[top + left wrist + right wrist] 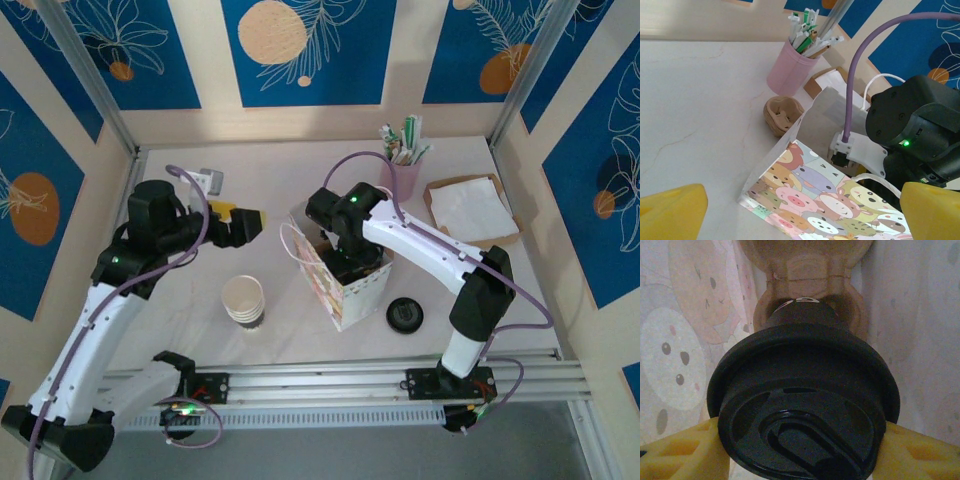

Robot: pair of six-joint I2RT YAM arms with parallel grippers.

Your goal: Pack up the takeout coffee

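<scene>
Placement step. Right pincer (pixel 800 455) clamped on takeout coffee (pixel 805 390) inside bag (pixel 350 300), pulp carrier (pixel 805 270) just beyond. Left pincer (pixel 242 222) apart, beside bag. Next: seat coffee upright, release.

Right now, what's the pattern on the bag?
Pastel cartoon animal faces on the bag, best in the left wrist view.

Paper gift bag (pixel 350 295) printed with pastel cartoon animals, takeout coffee (pixel 805 405) inside the bag capped in glossy black, right gripper (pixel 800 452) with yellow fingers (pixel 680 455), stack of cream paper cups (pixel 244 298) with dark lower bands left of the bag, pink plastic cup (pixel 404 180) behind the bag
</scene>
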